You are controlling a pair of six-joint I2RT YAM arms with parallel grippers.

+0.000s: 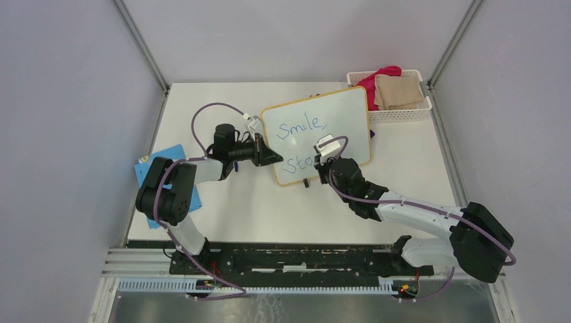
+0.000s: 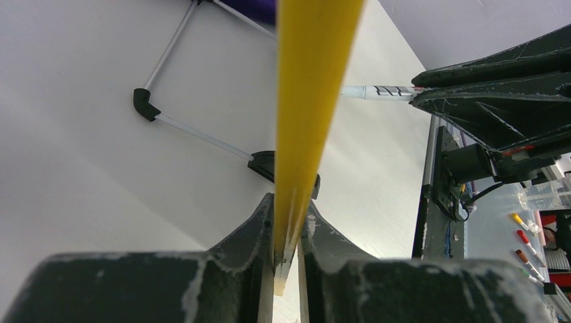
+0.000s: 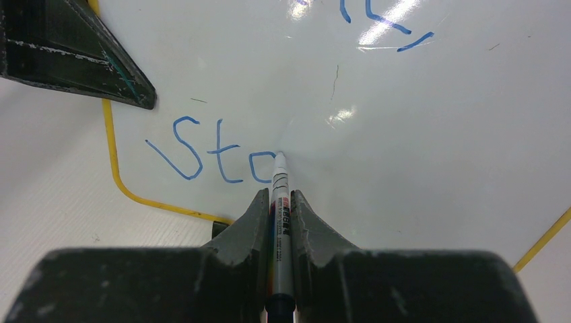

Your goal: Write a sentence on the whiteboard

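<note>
The whiteboard [image 1: 337, 114], white with a thin yellow frame, lies tilted on the table. Blue writing on it reads "Smile," [image 1: 301, 126] on the upper line and "Sto" [image 3: 202, 156] on the lower line, the last letter only part drawn. My left gripper [image 1: 275, 159] is shut on the board's left yellow edge [image 2: 303, 101]. My right gripper [image 3: 280, 202] is shut on a white marker [image 3: 279, 195]. The marker's tip touches the board at the end of the lower line. In the top view the right gripper [image 1: 324, 159] covers the end of that line.
A white basket [image 1: 404, 113] with pink and tan cloths stands at the table's back right. A blue patterned card [image 1: 156, 161] lies at the left edge under the left arm. The board's wire stand with black feet [image 2: 143, 102] shows behind it.
</note>
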